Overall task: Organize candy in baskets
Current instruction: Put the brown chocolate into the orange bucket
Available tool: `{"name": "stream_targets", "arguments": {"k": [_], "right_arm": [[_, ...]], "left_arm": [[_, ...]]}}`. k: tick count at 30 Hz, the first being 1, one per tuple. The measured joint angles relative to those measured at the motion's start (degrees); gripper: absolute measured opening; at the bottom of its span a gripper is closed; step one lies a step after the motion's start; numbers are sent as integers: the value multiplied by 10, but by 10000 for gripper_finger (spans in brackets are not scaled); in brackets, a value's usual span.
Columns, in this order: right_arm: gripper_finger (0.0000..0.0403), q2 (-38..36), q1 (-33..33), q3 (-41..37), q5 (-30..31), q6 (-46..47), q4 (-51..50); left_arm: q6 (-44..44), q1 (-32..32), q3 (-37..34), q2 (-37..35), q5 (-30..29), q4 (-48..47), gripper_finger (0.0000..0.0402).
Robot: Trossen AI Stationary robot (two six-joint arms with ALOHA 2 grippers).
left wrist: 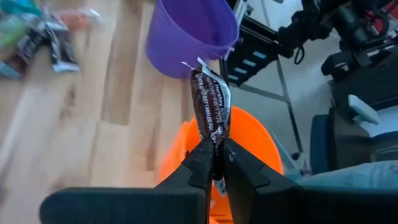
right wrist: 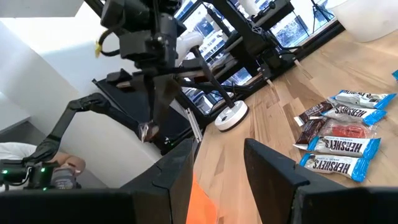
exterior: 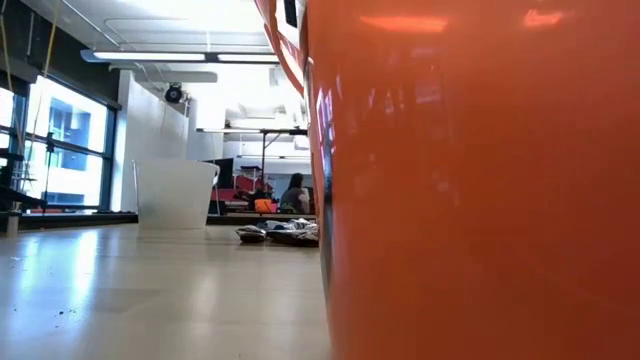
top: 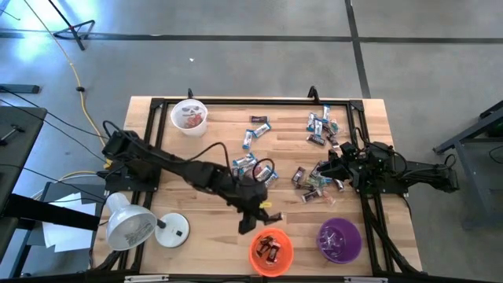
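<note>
The left gripper (left wrist: pixel 214 163) is pinching a dark brown candy bar (left wrist: pixel 210 109) by its crimped end, just short of the orange basket (top: pixel 271 251) at six o'clock on the tabletop (top: pixel 212 149). Light and crinkly, it is sticking out straight. The right gripper (right wrist: pixel 217 162) is waiting, spread, near three o'clock.

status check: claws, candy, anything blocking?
Left claw shut on dark brown candy bar, just short of orange basket. Right claw open, empty, by loose candy pile. Nothing blocking the drop.
</note>
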Motion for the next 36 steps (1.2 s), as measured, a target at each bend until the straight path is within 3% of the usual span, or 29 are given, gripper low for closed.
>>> {"name": "stream_targets", "arguments": {"k": [10, 14, 22, 28, 36], "right_arm": [[138, 0, 0, 0, 0, 0, 0], [138, 0, 0, 0, 0, 0, 0], [138, 5, 0, 0, 0, 0, 0], [138, 9, 0, 0, 0, 0, 0], [138, 10, 0, 0, 0, 0, 0]], "left_arm": [[-19, -31, 9, 15, -15, 35, 19], [-9, -42, 69, 61, -16, -12, 19], [-2, -53, 222, 142, 3, -196, 19], [-44, -65, 252, 161, 7, -259, 21], [-47, -64, 254, 160, 5, -249, 80]]}}
